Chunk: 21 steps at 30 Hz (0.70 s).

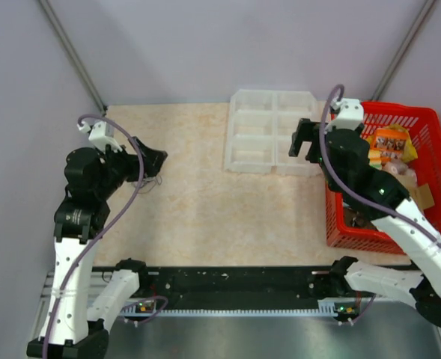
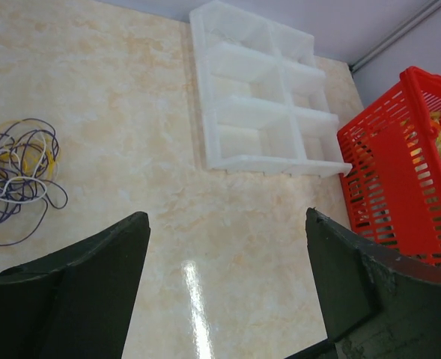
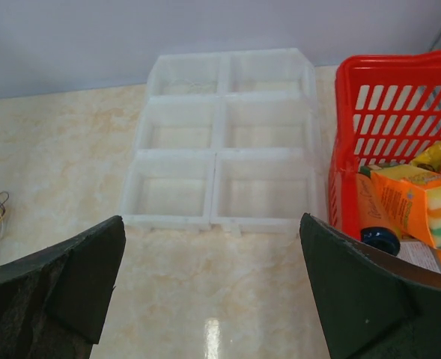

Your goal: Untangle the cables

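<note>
The cables (image 2: 14,176), a purple-and-yellow tangle with no clear long axis, lie on the desk (image 2: 130,112) far below the spread, empty jaws of the left arm (image 1: 85,176), well apart from the equally spread jaws of the right arm (image 1: 355,168) near the divided tray (image 3: 220,149).

A pale beige, marble-patterned surface (image 1: 198,217) fills the middle of the scene, glossy enough to carry a bright streak of reflected light (image 2: 194,292) in the left wrist view. Plain lavender-grey panels enclose it: a back wall (image 1: 235,45), a left wall (image 1: 18,112) and a right wall (image 1: 437,67). Grey metal rails (image 1: 74,56) run diagonally along the corners. At the near edge lies a black strip (image 1: 235,283), then a brushed metal sheet (image 1: 265,336).
</note>
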### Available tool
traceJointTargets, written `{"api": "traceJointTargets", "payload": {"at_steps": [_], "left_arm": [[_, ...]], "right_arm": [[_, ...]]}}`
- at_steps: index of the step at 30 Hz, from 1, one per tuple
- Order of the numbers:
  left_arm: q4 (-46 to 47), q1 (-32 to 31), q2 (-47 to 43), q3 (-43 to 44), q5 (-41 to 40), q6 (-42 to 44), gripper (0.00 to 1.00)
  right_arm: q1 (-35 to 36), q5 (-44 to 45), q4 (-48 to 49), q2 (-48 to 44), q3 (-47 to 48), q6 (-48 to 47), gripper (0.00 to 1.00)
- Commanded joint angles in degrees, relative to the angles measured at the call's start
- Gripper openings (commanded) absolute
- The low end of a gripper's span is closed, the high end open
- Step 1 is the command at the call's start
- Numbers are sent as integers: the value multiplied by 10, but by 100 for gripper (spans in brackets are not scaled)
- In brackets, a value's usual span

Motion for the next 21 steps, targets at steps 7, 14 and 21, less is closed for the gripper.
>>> {"api": "traceJointTargets", "payload": {"at_steps": [7,14,21], "left_arm": [[19,27,59,-52,-42,-128,98],[3,147,-6,-147,-229,-220,99],[29,227,104,-180,-173,-227,98]], "right_arm": [[4,-242,-35,95,53,33,99],[4,-400,-47,90,38,-49,99],[-4,-424,-51,80,9,50,99]]}}
